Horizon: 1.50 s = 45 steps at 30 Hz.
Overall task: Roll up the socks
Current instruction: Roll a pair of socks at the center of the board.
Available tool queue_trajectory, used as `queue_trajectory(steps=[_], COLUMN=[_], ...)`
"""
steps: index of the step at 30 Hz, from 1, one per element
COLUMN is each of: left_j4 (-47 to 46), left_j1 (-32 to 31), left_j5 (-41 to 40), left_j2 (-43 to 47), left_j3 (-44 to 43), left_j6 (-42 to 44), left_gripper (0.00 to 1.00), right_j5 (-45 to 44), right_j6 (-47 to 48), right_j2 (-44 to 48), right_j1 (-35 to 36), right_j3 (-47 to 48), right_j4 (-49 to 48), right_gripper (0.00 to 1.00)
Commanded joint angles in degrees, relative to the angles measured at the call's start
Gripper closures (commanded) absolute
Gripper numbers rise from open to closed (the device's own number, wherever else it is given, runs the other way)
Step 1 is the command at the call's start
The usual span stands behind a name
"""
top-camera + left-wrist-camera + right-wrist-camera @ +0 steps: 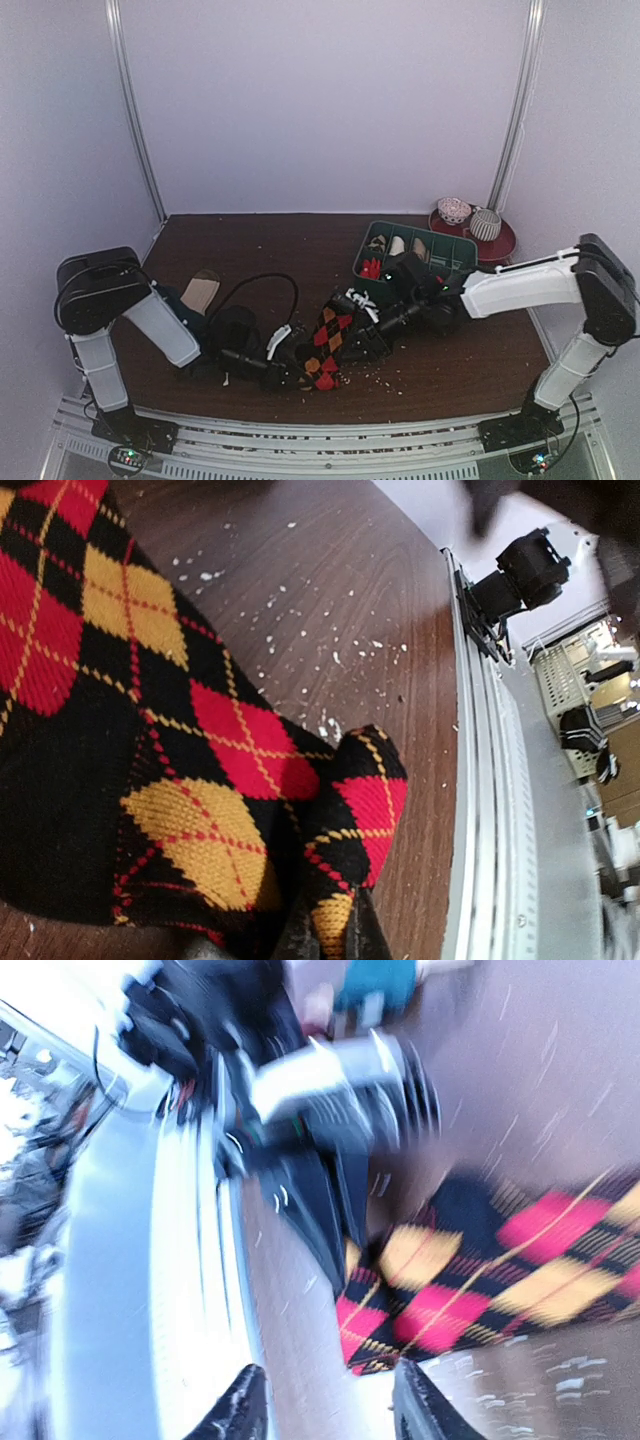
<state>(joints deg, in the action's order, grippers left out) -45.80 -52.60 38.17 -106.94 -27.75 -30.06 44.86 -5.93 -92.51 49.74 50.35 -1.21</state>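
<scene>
The black sock with red, orange and yellow argyle diamonds (pixel 328 345) lies on the table near its front edge. It fills the left part of the left wrist view (pixel 150 730) and shows blurred in the right wrist view (pixel 480 1270). My left gripper (pixel 292 372) is shut on a folded end of this sock (pixel 332 935). My right gripper (pixel 368 325) is beside the sock, to its right, its fingers (pixel 325 1410) open and empty. A beige cuff (pixel 202 290) shows behind my left arm; any red part of that sock is hidden.
A green bin (pixel 440 262) with rolled items stands at the back right. Beside it is a red plate (pixel 500 245) with a patterned bowl and a striped cup. A black cable (pixel 265 285) loops on the wooden table (pixel 300 245). White crumbs are scattered near the metal front rail (pixel 480 830).
</scene>
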Motion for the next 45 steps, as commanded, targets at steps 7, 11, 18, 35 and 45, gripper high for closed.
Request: queue_trajectory(steps=[7,11,18,35,45], left_j4=[19.5,20.0,21.7,23.8,28.4], left_j1=[1.2,1.5,2.6,3.0,3.7], left_j5=[4.8,5.7,5.9,7.2,-0.6], left_j2=[-5.4,-6.3,-6.6,-7.8,2.1], left_j3=[-2.0,-1.8,-1.1,-2.2,-4.6], left_j6=[-10.0,-10.6,-9.6,-7.9,0.3], left_gripper=[1.0,1.0,1.0,1.0,0.55], right_j5=[-30.6,-37.7,-42.0,-42.9,-25.2], right_j6=[20.9,26.8,30.1,29.2,15.8], right_j2=[11.7,5.5,-1.5,-11.1,-11.5], right_j1=[13.9,18.6,20.2,20.2,15.6], right_j3=[-14.6,-12.0,-10.3,-9.9,-8.2], right_j4=[-20.6,-18.9,-21.2,-23.4,-13.5], right_gripper=[0.44,0.45,0.46,0.64,0.82])
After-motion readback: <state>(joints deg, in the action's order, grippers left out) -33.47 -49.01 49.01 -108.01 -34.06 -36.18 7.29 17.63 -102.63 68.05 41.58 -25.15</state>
